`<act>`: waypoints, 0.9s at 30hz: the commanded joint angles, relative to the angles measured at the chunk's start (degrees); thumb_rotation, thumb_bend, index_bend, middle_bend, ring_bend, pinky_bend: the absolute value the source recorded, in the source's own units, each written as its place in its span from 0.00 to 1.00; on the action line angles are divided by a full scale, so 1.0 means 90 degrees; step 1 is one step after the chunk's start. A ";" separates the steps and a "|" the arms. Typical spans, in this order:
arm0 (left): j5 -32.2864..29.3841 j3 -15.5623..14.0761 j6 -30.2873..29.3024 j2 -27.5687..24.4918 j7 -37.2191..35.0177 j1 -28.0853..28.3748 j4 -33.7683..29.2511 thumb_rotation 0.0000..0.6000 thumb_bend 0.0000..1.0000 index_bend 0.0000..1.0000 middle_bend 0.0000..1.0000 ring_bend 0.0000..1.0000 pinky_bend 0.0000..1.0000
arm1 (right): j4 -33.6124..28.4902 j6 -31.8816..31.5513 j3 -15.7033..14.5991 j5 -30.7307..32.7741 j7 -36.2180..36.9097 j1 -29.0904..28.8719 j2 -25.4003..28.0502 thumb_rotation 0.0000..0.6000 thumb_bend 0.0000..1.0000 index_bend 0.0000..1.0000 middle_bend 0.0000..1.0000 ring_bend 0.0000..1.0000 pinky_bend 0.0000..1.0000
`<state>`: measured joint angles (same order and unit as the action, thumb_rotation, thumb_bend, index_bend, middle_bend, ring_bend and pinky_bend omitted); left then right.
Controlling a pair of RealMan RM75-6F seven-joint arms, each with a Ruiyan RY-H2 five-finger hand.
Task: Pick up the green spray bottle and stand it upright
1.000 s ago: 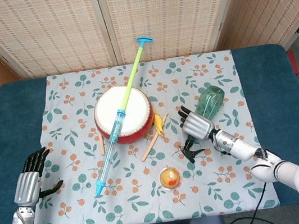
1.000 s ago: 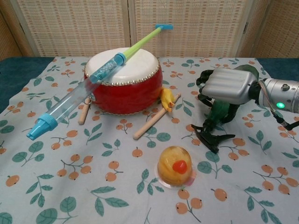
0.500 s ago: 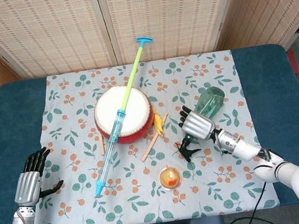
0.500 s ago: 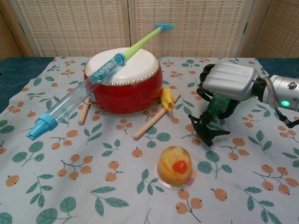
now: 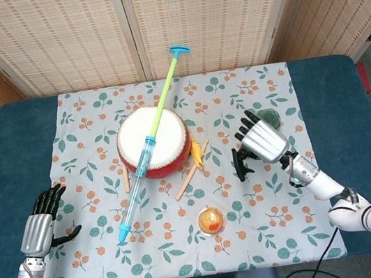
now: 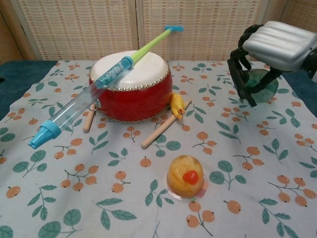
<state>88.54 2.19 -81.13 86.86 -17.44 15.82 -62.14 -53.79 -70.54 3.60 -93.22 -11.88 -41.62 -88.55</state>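
Note:
My right hand (image 5: pixel 264 141) (image 6: pixel 280 43) grips the green spray bottle (image 6: pixel 261 84) and holds it off the cloth, right of the drum. The bottle's clear green body (image 5: pixel 268 118) peeks out behind the hand, and its black trigger head (image 5: pixel 240 165) (image 6: pixel 243 82) hangs down on the hand's left side. The hand covers most of the bottle. My left hand (image 5: pixel 40 226) hovers open over the blue table at the front left, far from the bottle, holding nothing.
A red drum (image 5: pixel 153 142) (image 6: pixel 131 89) stands mid-cloth with a long blue-and-green water squirter (image 5: pixel 148 154) (image 6: pixel 86 97) lying across it. Wooden sticks (image 5: pixel 186 180) (image 6: pixel 164 125) and a yellow toy (image 5: pixel 196 153) lie beside it. A jelly cup (image 5: pixel 211 219) (image 6: pixel 185 176) sits near the front.
My right hand has lifted the bottle off the cloth and carried it up and to the right, turning it so the trigger head hangs downward. The left hand has barely moved.

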 commanded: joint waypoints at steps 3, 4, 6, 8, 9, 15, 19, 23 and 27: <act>0.0035 -0.0034 -0.0016 0.0001 0.0072 -0.0008 -0.0052 1.00 0.17 0.00 0.00 0.00 0.03 | 0.0113 -0.0641 0.0211 0.0210 0.0752 0.0398 0.0062 1.00 0.12 0.76 0.58 0.32 0.24; 0.0040 -0.0039 -0.0011 0.0004 0.0088 -0.0006 -0.0054 1.00 0.17 0.00 0.00 0.00 0.03 | 0.0123 -0.0710 0.0230 0.0216 0.0815 0.0427 0.0072 1.00 0.12 0.76 0.58 0.32 0.24; 0.0053 -0.0047 -0.0018 0.0009 0.0118 -0.0006 -0.0060 1.00 0.17 0.00 0.00 0.00 0.03 | 0.0135 -0.0878 0.0287 0.0236 0.0951 0.0492 0.0089 1.00 0.12 0.76 0.58 0.32 0.24; 0.0062 -0.0050 -0.0035 0.0009 0.0135 -0.0010 -0.0071 1.00 0.17 0.00 0.00 0.00 0.03 | 0.0145 -0.1044 0.0359 0.0274 0.1107 0.0554 0.0081 1.00 0.12 0.77 0.58 0.33 0.24; 0.0065 -0.0050 -0.0042 0.0008 0.0138 -0.0012 -0.0075 1.00 0.17 0.00 0.00 0.00 0.03 | 0.0152 -0.1106 0.0394 0.0297 0.1176 0.0579 0.0069 1.00 0.12 0.77 0.58 0.33 0.24; 0.0078 -0.0065 -0.0051 -0.0003 0.0134 -0.0020 -0.0085 1.00 0.17 0.00 0.00 0.00 0.03 | 0.0252 -0.1380 0.0598 0.0497 0.1585 0.0732 -0.0061 1.00 0.12 0.77 0.59 0.33 0.24; 0.0093 -0.0067 -0.0052 -0.0008 0.0130 -0.0011 -0.0087 1.00 0.17 0.00 0.00 0.00 0.03 | 0.0223 -0.1375 0.0692 0.0675 0.1675 0.0826 -0.0152 1.00 0.12 0.77 0.59 0.33 0.24; 0.0109 -0.0071 -0.0055 -0.0005 0.0123 -0.0002 -0.0078 1.00 0.17 0.00 0.00 0.00 0.03 | -0.0117 -0.1342 0.0877 0.0952 0.1935 0.0919 -0.0204 1.00 0.12 0.77 0.59 0.34 0.24; 0.0122 -0.0079 -0.0044 -0.0004 0.0107 0.0009 -0.0069 1.00 0.17 0.00 0.00 0.00 0.03 | -0.0356 -0.1343 0.1080 0.1191 0.2024 0.0971 -0.0246 1.00 0.12 0.77 0.59 0.34 0.24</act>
<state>89.64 1.48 -81.52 86.82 -16.48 15.90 -62.76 -56.35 -82.66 12.70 -83.17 5.92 -33.17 -90.52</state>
